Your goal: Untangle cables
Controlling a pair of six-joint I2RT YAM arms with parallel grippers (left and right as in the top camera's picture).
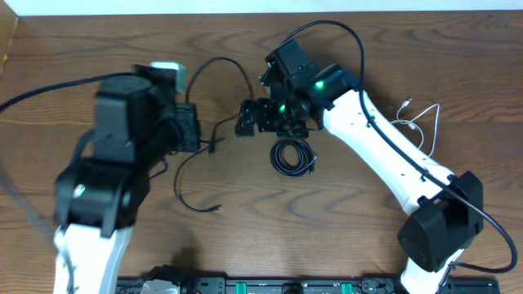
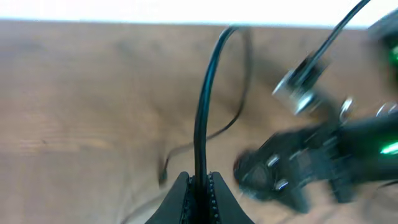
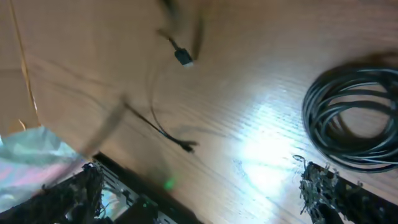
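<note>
Wood-grain table (image 1: 82,49) holds a coiled cable (image 1: 292,157); left gripper (image 2: 200,190) pinches black cable (image 2: 202,124), right gripper (image 3: 202,190) gapes wide.

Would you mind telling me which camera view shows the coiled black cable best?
The overhead view: the coiled black cable lies whole in frame. The right wrist view shows the coiled black cable larger, but cut off at the right edge. The left wrist view does not show it.

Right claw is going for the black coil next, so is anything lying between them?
Nothing visible. In the right wrist view the open right claw has only bare table between it and the coil, which lies off to one side by a finger. A black cable lies on the other side.
</note>
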